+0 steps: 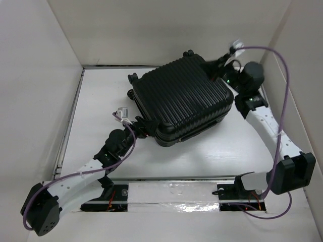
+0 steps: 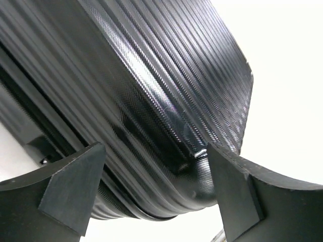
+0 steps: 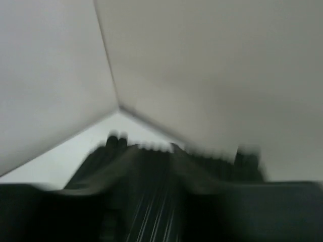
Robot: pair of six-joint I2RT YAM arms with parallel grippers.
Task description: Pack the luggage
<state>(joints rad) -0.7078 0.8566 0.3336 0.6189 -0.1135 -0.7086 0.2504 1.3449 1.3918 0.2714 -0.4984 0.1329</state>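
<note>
Luggage [image 1: 184, 103] lies shut toward the worktop's [image 1: 101, 151] far right corner, left claw [image 2: 156, 186] released astride its near corner, right claw's state unreadable; both seem positioning to open it, needing a firm grip.

evenly and brightly lit from above, with soft shadow beside the luggage [image 1: 184, 98]. sharp at the left wrist, with glare streaks along its ribbed shell; heavily blurred and dimmer at the right wrist.
</note>
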